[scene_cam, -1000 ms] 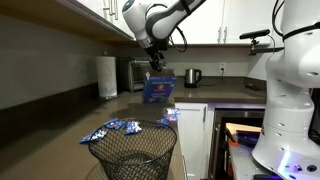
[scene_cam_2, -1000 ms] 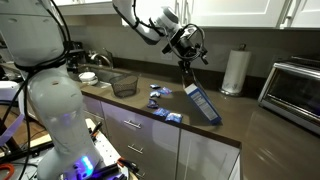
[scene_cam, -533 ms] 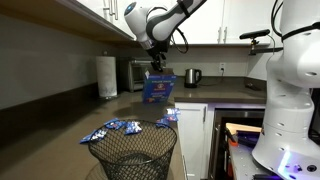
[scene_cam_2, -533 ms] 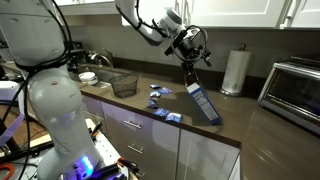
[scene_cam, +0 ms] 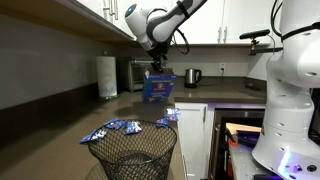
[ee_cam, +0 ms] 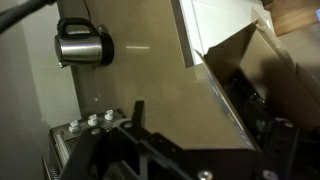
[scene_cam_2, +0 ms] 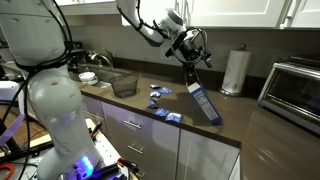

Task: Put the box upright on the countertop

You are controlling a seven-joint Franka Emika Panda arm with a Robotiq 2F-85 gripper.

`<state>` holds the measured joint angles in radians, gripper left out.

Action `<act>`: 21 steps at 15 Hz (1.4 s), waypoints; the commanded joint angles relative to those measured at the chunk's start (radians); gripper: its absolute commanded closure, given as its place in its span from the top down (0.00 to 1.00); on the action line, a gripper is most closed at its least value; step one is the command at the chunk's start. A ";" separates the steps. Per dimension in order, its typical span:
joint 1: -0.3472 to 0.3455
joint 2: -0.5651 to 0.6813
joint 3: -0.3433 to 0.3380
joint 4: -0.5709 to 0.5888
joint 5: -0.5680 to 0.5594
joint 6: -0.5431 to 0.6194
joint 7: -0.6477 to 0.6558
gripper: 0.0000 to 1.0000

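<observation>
On table (scene_cam_2: 252, 126): box (scene_cam_2: 204, 105) tilted, lower edge resting.
Claw (scene_cam_2: 187, 74): open at box upper end.
Beside box: snack packets (scene_cam_2: 160, 98).

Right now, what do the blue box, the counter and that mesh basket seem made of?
The box: printed cardboard, likely; flat panels, crisp edges. The countertop: smooth dark stone or laminate, faint sheen; cannot tell which. The basket: black metal wire, probably; open see-through mesh.
</observation>
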<state>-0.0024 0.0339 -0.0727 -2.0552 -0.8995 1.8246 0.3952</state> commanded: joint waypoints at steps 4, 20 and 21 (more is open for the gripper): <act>-0.028 0.011 -0.003 0.033 0.021 -0.013 0.019 1.00; -0.072 0.053 -0.050 0.106 0.193 0.057 0.022 1.00; -0.074 0.053 -0.054 0.109 0.194 0.056 0.025 1.00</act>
<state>-0.0534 0.0754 -0.1264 -1.9716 -0.7375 1.8632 0.4106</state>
